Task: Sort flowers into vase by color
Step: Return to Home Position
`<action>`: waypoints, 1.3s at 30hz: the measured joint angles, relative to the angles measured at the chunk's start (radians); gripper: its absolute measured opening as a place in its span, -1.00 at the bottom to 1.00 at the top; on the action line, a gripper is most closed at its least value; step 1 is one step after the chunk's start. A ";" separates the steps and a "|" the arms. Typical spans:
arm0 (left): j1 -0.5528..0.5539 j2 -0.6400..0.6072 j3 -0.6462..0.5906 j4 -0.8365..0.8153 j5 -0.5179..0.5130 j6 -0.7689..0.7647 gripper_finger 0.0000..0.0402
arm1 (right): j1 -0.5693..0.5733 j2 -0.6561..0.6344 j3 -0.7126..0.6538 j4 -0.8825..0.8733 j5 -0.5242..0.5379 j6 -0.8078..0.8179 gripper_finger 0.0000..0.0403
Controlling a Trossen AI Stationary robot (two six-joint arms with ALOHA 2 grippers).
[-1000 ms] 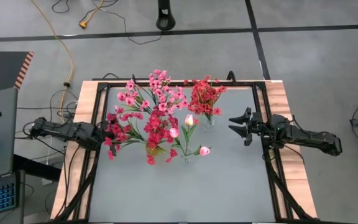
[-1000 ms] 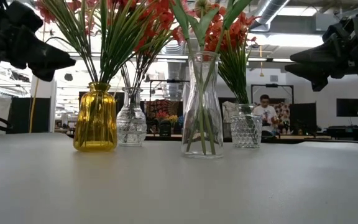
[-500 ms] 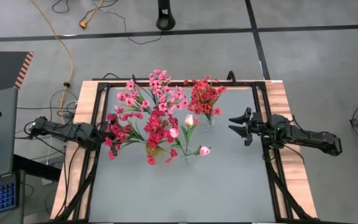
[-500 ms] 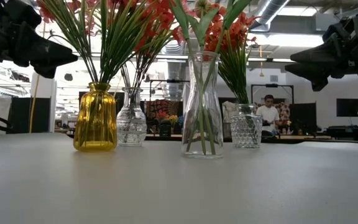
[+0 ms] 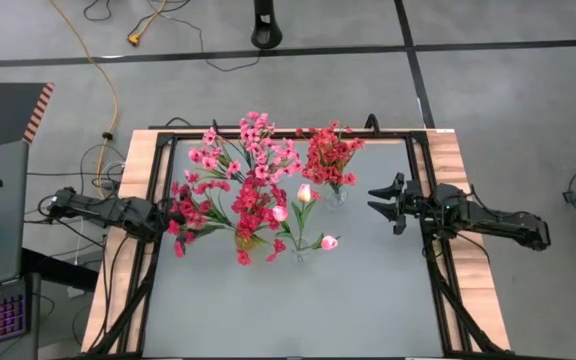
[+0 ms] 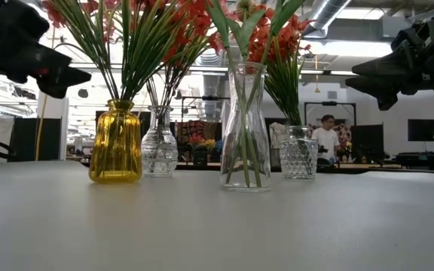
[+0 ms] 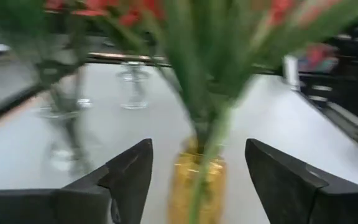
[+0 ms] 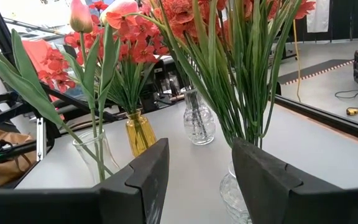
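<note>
Lot: flowers [image 5: 258, 170] standing sorted in four vases; left-arm reach judged in hand.

Nearest, just right of the yellow vase [image 6: 115, 143], a tall clear vase [image 6: 245, 128] is holding pale pink buds. The yellow vase is carrying red sprigs. Just behind it a small ribbed glass vase [image 6: 159, 150] is showing pink ones, and farther right a diamond-cut vase [image 6: 299, 154] is holding red. The left gripper [image 5: 168, 213] is hovering left of the yellow vase, fingers spread, gripping nothing. The right gripper [image 5: 372, 199] is hanging well to its right, likewise spread and empty. No sprig is lying loose on the table [image 6: 202, 226]. The next move is calling for bringing the left gripper out over the table's front left without brushing nearby blossoms.
</note>
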 joint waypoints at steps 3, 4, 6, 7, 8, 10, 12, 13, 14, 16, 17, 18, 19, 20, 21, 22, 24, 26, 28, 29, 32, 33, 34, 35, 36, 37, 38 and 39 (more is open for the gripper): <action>0.000 0.000 0.000 -0.002 0.121 0.000 0.24 | 0.000 0.000 0.000 0.000 0.000 0.000 0.00; 0.000 0.000 0.000 -0.002 0.165 -0.003 0.24 | 0.000 0.000 0.000 0.000 0.000 0.000 0.00; 0.000 0.000 -0.002 0.000 0.253 -0.005 0.24 | 0.000 0.000 0.000 0.000 0.000 0.000 0.00; 0.000 0.000 -0.002 0.000 0.290 -0.009 0.24 | 0.000 0.000 0.000 0.000 0.000 0.000 0.00; 0.000 0.000 -0.002 0.000 0.321 -0.023 0.24 | 0.000 0.000 0.000 0.000 0.000 0.000 0.00; 0.000 0.000 -0.001 -0.005 0.359 -0.078 0.24 | 0.000 0.000 0.000 0.000 0.000 0.000 0.00; 0.000 0.000 0.000 -0.009 0.376 -0.147 0.24 | 0.000 0.000 0.000 0.000 0.000 0.000 0.00; 0.000 0.000 0.000 -0.009 0.385 -0.178 0.24 | 0.000 0.000 0.000 0.000 0.000 0.000 0.00; 0.000 0.000 0.000 -0.009 0.392 -0.206 0.24 | 0.000 0.000 0.000 0.000 0.000 0.000 0.00; 0.000 0.000 0.000 -0.010 0.405 -0.239 0.24 | 0.000 0.000 0.000 0.000 0.000 0.000 0.00; 0.000 0.000 0.000 -0.010 0.414 -0.253 0.24 | 0.000 0.000 0.000 0.000 0.000 0.000 0.00; 0.000 0.000 0.000 -0.010 0.422 -0.270 0.24 | 0.000 0.000 0.000 0.000 0.000 0.000 0.00; 0.000 0.000 0.000 -0.010 0.428 -0.291 0.24 | 0.000 0.000 0.000 0.000 0.000 0.000 0.00; 0.000 0.000 0.000 -0.011 0.431 -0.311 0.24 | 0.000 0.000 0.000 0.000 0.000 0.000 0.00; 0.000 0.000 0.000 -0.011 0.432 -0.329 0.24 | 0.000 0.000 0.000 0.000 0.000 0.000 0.00; 0.000 0.001 0.000 -0.012 0.431 -0.351 0.24 | 0.000 0.000 0.000 0.000 0.000 0.000 0.00; 0.000 0.011 0.001 -0.016 0.426 -0.433 0.24 | 0.000 0.000 0.000 0.000 0.000 0.000 0.00; 0.000 0.031 0.009 -0.054 0.416 -0.524 0.24 | 0.000 0.000 0.000 0.000 0.000 0.000 0.00; 0.000 0.065 0.017 -0.101 0.414 -0.595 0.24 | 0.000 0.000 0.000 0.000 0.000 0.000 0.00; 0.000 0.085 0.020 -0.119 0.415 -0.630 0.24 | 0.000 0.000 0.000 0.000 0.000 0.000 0.00; 0.000 0.142 0.024 -0.141 0.441 -0.730 0.24 | 0.000 0.000 0.000 0.000 0.000 0.000 0.00; 0.000 0.160 0.025 -0.143 0.451 -0.761 0.24 | 0.000 0.000 0.000 0.000 0.001 0.000 0.00; 0.000 0.177 0.025 -0.144 0.460 -0.786 0.24 | 0.000 0.000 0.000 0.000 0.001 0.000 0.00; 0.000 0.191 0.025 -0.144 0.464 -0.803 0.24 | 0.000 0.000 0.000 0.000 0.001 0.000 0.00; 0.000 0.207 0.025 -0.144 0.467 -0.813 0.24 | 0.000 0.000 0.000 0.000 0.001 0.000 0.00; 0.000 0.221 0.025 -0.144 0.467 -0.819 0.24 | 0.000 0.000 0.000 0.000 0.001 0.000 0.00; 0.000 0.232 0.025 -0.144 0.466 -0.822 0.24 | 0.000 0.000 0.000 0.000 0.001 0.000 0.00; 0.000 0.243 0.025 -0.144 0.464 -0.823 0.24 | 0.000 0.000 0.000 0.000 0.001 0.000 0.00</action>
